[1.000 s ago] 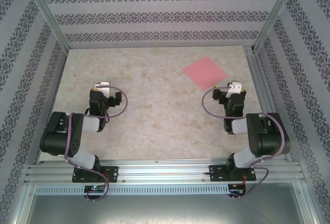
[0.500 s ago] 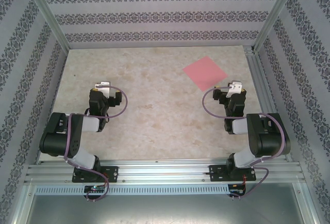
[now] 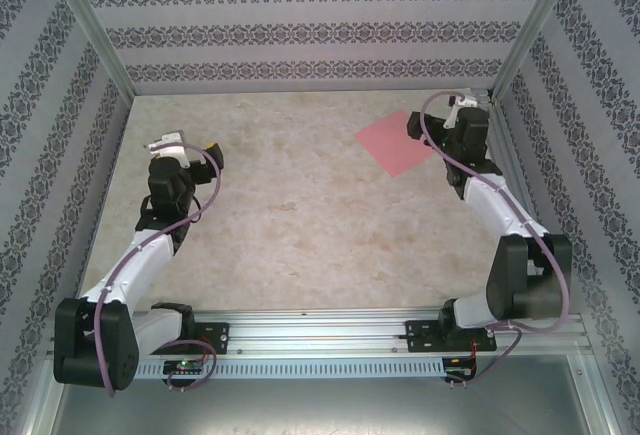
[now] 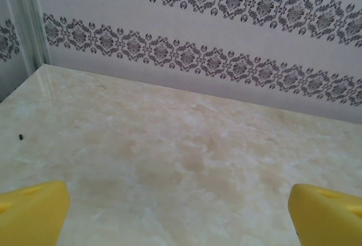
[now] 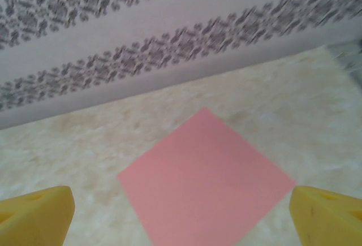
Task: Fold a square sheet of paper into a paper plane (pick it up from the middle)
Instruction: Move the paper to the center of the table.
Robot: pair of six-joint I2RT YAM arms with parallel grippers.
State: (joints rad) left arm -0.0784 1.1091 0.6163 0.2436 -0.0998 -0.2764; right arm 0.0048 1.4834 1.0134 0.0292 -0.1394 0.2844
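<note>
The sheet (image 3: 396, 143) is laid flat and uncreased at the far right of the table (image 3: 290, 215), in no container. The right end effector (image 5: 181, 218) is high above its right corner, fingers wide apart and empty, apparently lined up for a pick at the middle. The left end effector (image 4: 181, 215), likewise spread and empty, is kept well apart.

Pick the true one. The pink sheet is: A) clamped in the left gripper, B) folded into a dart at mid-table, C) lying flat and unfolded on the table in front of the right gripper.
C: the sheet lies flat, a plain square on the table, just ahead of the open right gripper.
</note>
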